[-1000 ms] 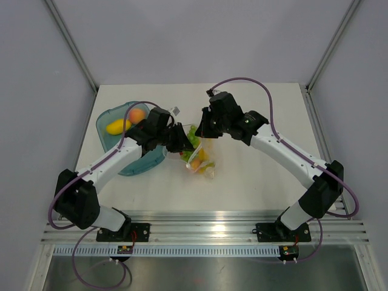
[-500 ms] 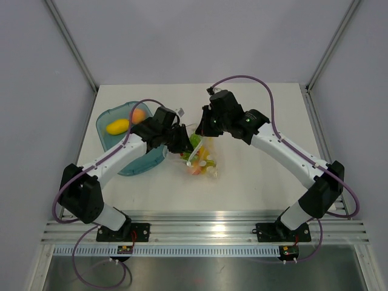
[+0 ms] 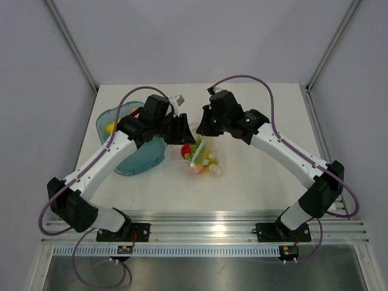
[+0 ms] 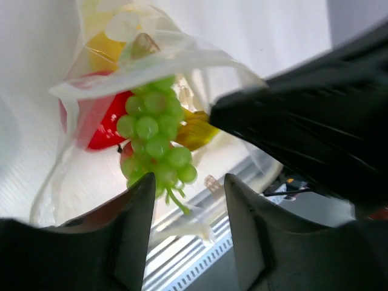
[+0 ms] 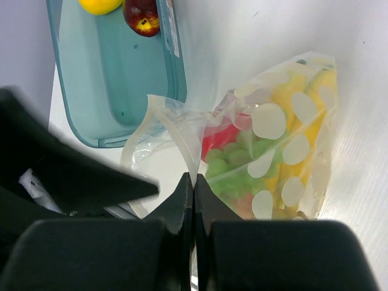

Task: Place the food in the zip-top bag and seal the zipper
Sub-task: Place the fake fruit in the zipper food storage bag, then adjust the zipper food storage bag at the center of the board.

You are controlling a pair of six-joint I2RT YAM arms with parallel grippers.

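From above, the zip-top bag [image 3: 203,160] is held up above the table [image 3: 260,176] beside the teal tray [image 3: 140,160], with the left claw [image 3: 182,130] and right claw [image 3: 203,128] at its mouth. In the left wrist view, the left claw stands open, with the green grapes [image 4: 154,136] in the bag just beyond its fingers. In the right wrist view, the right claw is closed, pinching the bag's mouth edge.
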